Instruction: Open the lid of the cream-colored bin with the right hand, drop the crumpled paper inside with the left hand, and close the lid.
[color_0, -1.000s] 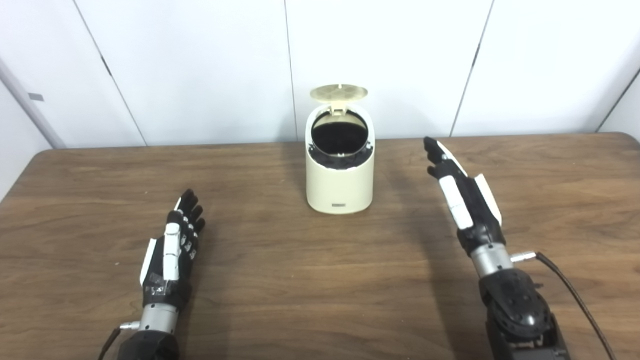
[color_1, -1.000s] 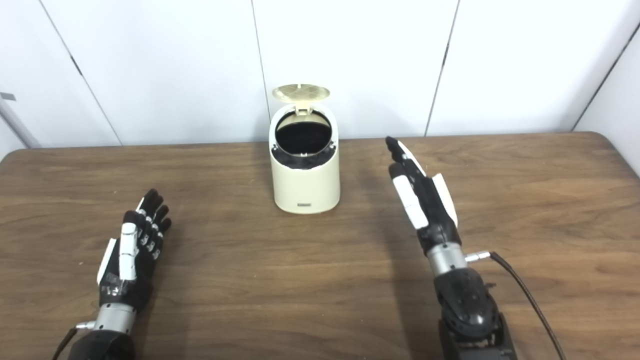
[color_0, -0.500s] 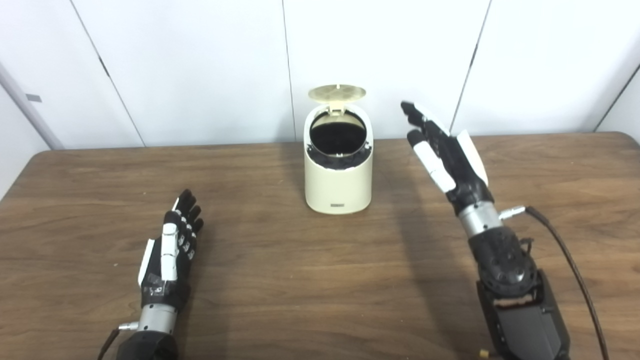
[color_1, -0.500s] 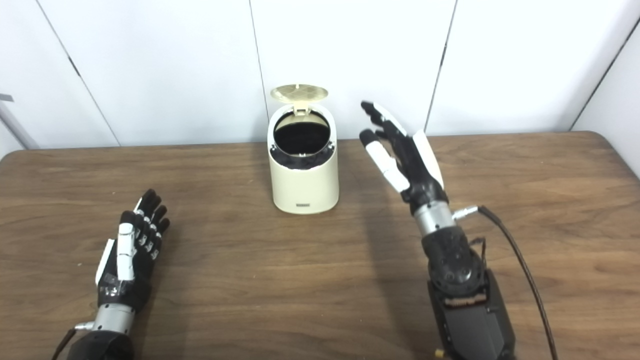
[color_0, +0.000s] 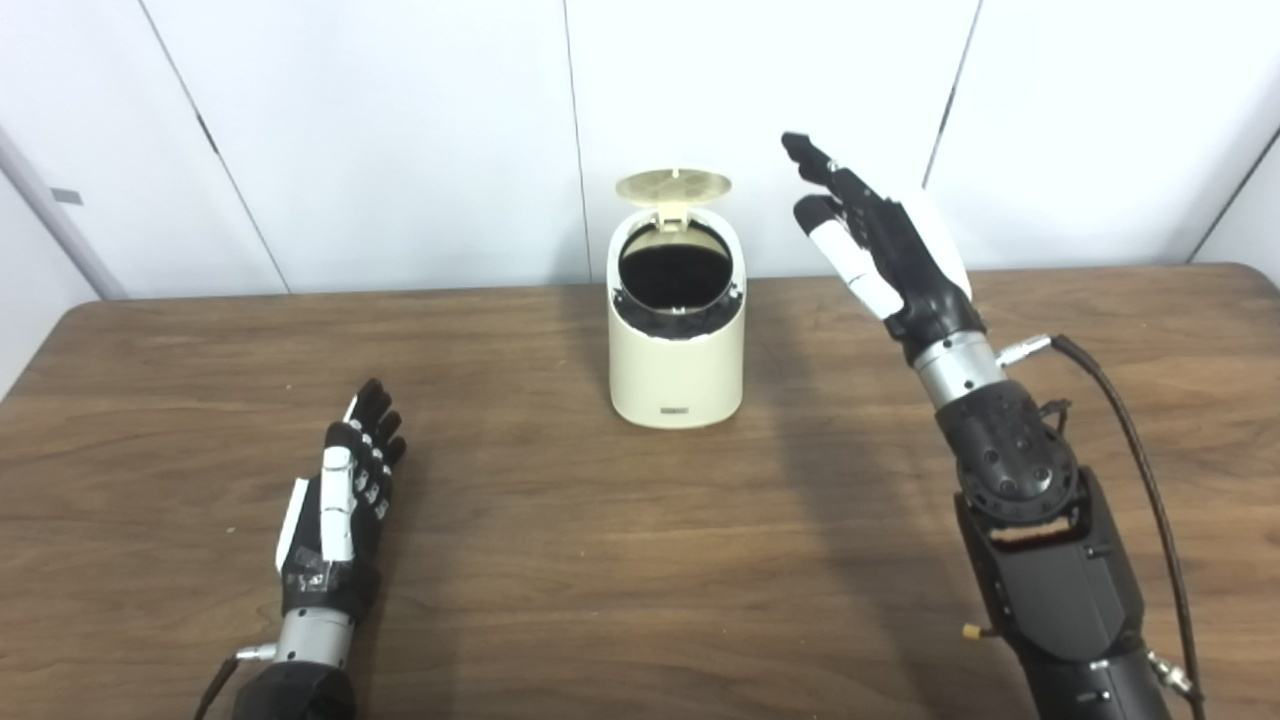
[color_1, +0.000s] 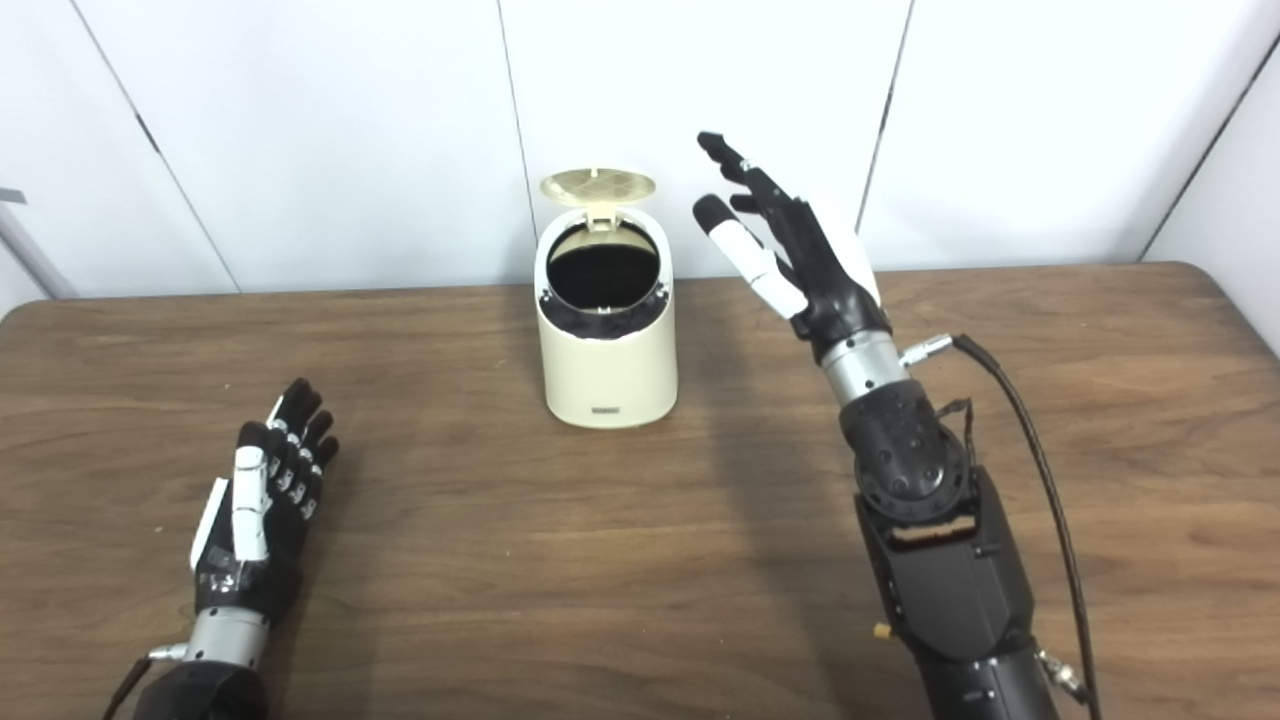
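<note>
The wooden table fills the lower part of the scene, white wall panels behind it. The bin stands on the table toward the back edge, about centre, and it's cream-coloured with a dark round mouth showing. Right of the bin, the right arm reaches up off the table, and the right hand is raised in the air beside the bin, near it but apart, fingers extended close together, only the thumb apart, and holding nothing, fingertips level with the lid. Left of the bin and well toward the front, the left hand lies low over the table, fingers straight and close together, empty. The lid stands tipped up at the back of the bin, open. Crumpled paper can't be seen anywhere; the bin's inside is too dark to tell.
</note>
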